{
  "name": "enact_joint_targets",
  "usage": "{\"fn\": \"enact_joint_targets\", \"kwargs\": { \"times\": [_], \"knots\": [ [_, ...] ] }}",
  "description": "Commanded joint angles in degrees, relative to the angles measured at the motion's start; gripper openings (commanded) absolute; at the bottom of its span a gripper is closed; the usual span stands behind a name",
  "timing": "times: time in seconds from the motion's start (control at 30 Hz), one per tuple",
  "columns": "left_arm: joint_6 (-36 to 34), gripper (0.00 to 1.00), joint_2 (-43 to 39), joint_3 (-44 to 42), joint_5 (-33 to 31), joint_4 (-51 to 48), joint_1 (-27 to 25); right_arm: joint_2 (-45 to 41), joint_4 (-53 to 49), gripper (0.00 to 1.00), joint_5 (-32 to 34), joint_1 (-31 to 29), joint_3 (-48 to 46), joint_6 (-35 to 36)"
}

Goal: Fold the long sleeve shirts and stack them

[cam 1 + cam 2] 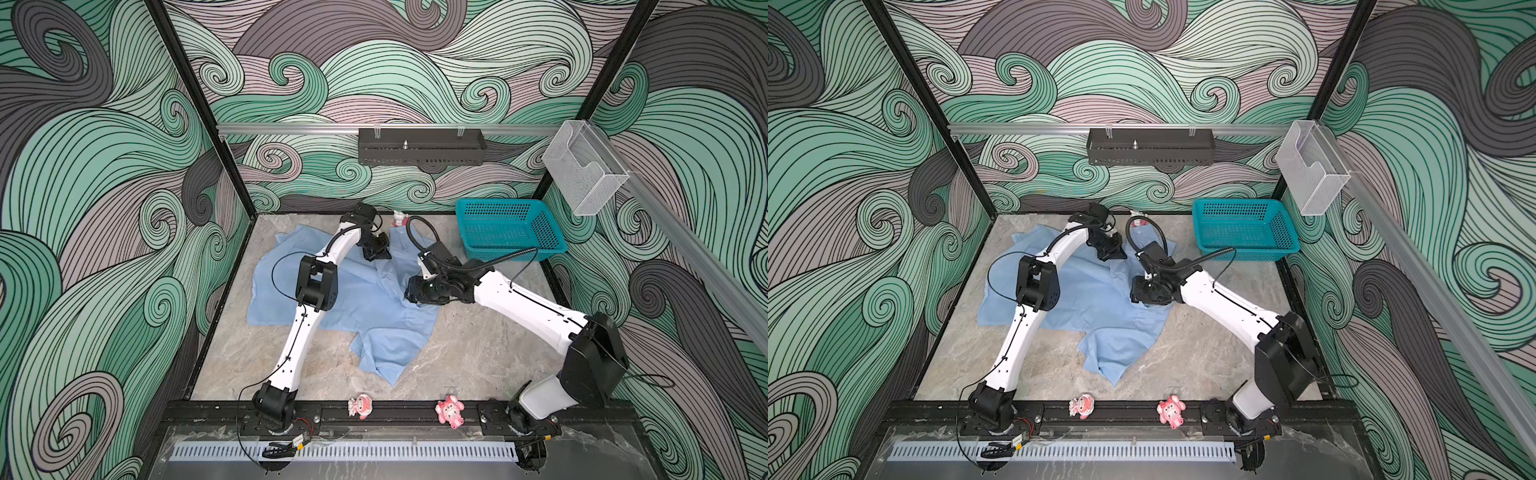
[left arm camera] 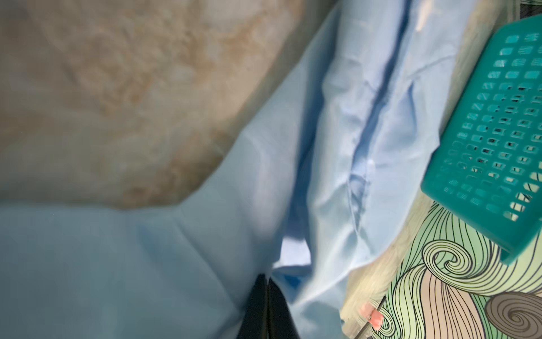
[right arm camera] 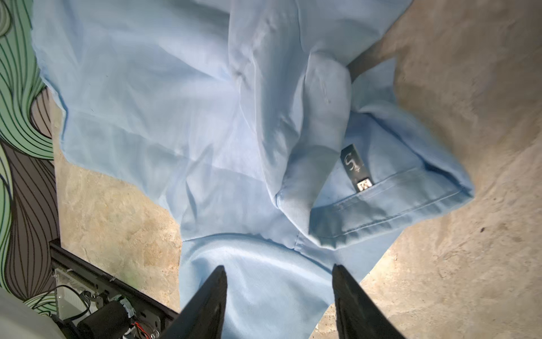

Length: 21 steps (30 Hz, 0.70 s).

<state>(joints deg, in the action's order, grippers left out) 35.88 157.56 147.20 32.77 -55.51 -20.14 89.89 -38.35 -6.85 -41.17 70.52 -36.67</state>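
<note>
I read this as the spreading-out step: the shirt (image 1: 365,303) lies rumpled on the table (image 1: 478,345), from the centre out toward ten o'clock. One flap trails to about six o'clock, and nothing is folded yet. The teal basket (image 1: 511,251) stands apart at two o'clock. My left gripper (image 1: 376,249) sits at the shirt's twelve o'clock edge. In the left wrist view its jaws are pressed flat together (image 2: 267,281), with cloth running right up to the tips. I judge it has a pinch of fabric there, though the blur keeps me from being certain. My right gripper (image 1: 411,293) hangs at the shirt's three o'clock edge. From its wrist camera the jaws stand well apart (image 3: 278,267) with nothing between them, only flat cloth below. The collar (image 3: 381,199) and its dark label (image 3: 356,167) lie just beyond them. The next move, as I see it, is to lower the right jaws onto a single layer beside the collar and close firmly. Then I draw both arms apart, toward nine and three o'clock, so the body pulls flat before any fold. The fabric looks thin and slippery. I would take a deep bite and lift slowly, watching that the bunched layers near the collar do not come up together.
</note>
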Motion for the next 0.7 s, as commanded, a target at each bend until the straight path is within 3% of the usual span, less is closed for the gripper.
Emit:
{"fn": "enact_joint_targets", "kwargs": {
  "times": [0.0, 0.17, 0.47, 0.67],
  "knots": [
    [2.03, 0.07, 3.31, 2.91, 0.71, 0.46, -0.35, 2.42, -0.77, 0.51, -0.91, -2.60, -1.16, -0.52],
    [4.43, 0.06, 5.67, 4.39, 0.58, 2.11, -0.43, 7.30, -0.52, 0.42, 0.88, -3.42, -1.40, -0.45],
    [9.50, 0.04, 8.64, 8.56, -0.68, 4.54, 0.30, 19.65, -2.44, 0.40, 4.11, -3.17, 0.87, 0.33],
    [11.43, 0.03, 8.46, 9.16, -1.53, 5.81, 1.59, 15.58, -5.75, 0.40, 2.45, -7.37, -5.81, -2.41]
  ]
}}
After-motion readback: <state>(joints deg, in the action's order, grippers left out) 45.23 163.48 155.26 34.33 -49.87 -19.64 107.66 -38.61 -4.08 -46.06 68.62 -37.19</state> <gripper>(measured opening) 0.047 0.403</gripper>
